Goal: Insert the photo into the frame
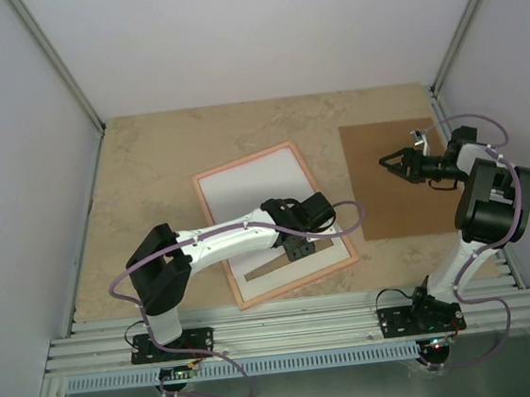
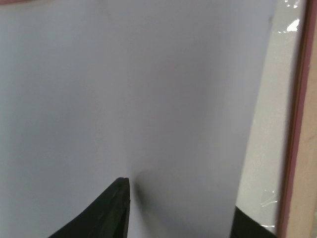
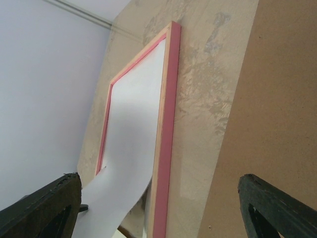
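Frame (image 1: pixel 242 161): thin pink rectangular border, laid flat and skewed at centre of table (image 1: pixel 149 173). Photo (image 1: pixel 255 190) contained within frame, plain white back shown upward; near end is seen raised and bowed in right wrist view. Left gripper (image 1: pixel 298 244) is positioned over frame's middle. One dark finger (image 2: pixel 111 213) is seen against sheet, other partly hidden behind it, jaws partly open. Right gripper (image 1: pixel 386 162): jaws spread wide, nothing between, held above flat brown cardboard sheet (image 1: pixel 390 214) at 3 o'clock of frame. Table surface: beige, marbled.
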Motion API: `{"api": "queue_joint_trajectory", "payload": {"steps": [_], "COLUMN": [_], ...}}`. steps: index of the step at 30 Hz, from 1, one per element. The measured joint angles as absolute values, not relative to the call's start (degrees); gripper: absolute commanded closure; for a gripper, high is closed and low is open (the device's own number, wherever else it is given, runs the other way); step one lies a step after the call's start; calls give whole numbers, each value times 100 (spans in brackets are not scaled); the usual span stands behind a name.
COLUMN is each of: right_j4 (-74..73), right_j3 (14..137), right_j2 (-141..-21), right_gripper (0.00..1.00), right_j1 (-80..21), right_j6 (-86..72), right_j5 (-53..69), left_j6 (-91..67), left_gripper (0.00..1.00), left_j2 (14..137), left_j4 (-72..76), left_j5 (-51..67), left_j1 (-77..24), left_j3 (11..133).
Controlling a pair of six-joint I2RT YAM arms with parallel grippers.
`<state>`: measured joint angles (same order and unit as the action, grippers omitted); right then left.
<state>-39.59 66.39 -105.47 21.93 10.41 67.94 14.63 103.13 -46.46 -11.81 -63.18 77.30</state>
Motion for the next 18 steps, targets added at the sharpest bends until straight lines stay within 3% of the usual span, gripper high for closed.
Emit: {"api": "queue_joint_trajectory", "payload": {"steps": [9,12,18], "right_j4": [-3959,-3959,-3959], "right_j3": [6624,6624,6624], "right_j2": [-10545,-10541,-10536], "right_gripper": [13,13,13], "right_j1": [2196,2196,2196], "right_j6": [1041,1041,1041], "right_j5": [6796,6794,6796], "left_j6": [1459,1396,1299], "left_gripper": [9,1,2], "left_j2": [10311,10287,10108], "left_j4": [-4637,-4626,-4379], "left_j5": [-725,-484,-209], "left_j1": [-6318,-6318,-6318], "left_j3": [7730,7730,7594]}}
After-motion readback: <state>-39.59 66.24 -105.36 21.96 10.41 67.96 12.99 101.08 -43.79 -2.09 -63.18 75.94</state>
